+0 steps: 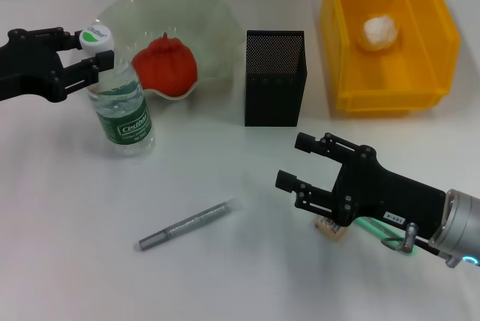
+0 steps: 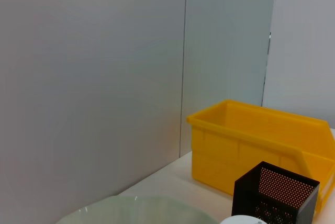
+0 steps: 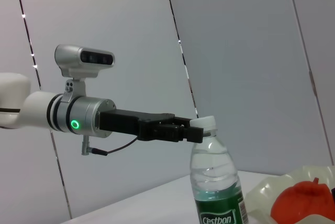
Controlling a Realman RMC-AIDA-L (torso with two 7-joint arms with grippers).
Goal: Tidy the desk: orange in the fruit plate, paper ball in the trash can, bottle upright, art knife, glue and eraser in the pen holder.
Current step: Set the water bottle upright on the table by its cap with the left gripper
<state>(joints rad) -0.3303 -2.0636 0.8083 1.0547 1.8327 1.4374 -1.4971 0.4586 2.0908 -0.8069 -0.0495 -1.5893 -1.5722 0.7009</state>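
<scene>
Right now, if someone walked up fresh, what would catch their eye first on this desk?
Probably the bright yellow trash can at the far right, a white paper ball inside it. Next, the red-orange pumpkin in the pale-green fruit plate at the far left, with the left gripper at the neck of the upright bottle just in front.

Printed in white on the green label of the bottle (image 1: 122, 107): "Cestbon", with smaller illegible lines beneath. Repeated, small and barely legible, on the white cap (image 1: 96, 37). Seen again as "Cestbon" on the label in the right wrist view (image 3: 217, 211). Illegible white tag on the right gripper (image 1: 301, 162) body.
</scene>
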